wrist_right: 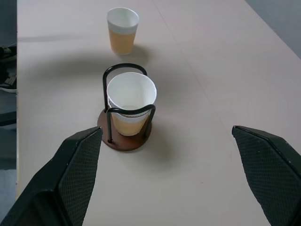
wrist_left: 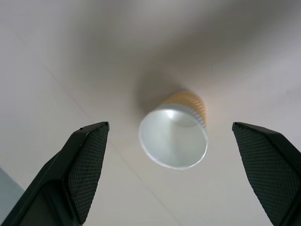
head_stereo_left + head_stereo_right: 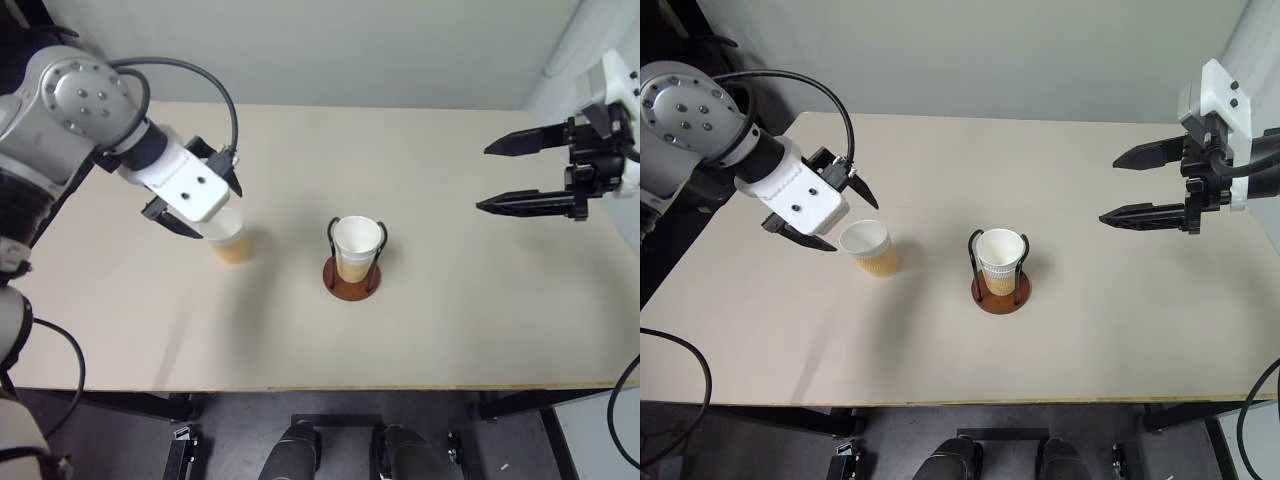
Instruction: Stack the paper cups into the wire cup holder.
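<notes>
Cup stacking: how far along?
Done: cups already sit nested in the wire cup holder; the count cannot be told. In hand: nothing; the left gripper hovers open over the last loose cup. The right gripper is open, off to the side. Left: grasp that cup and nest it.

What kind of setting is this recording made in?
Probably a lab or test room, not a home or café: a plain beige table on black metal legs against a bare pale wall, set with nothing beyond a loose paper cup and a wire cup holder.
</notes>
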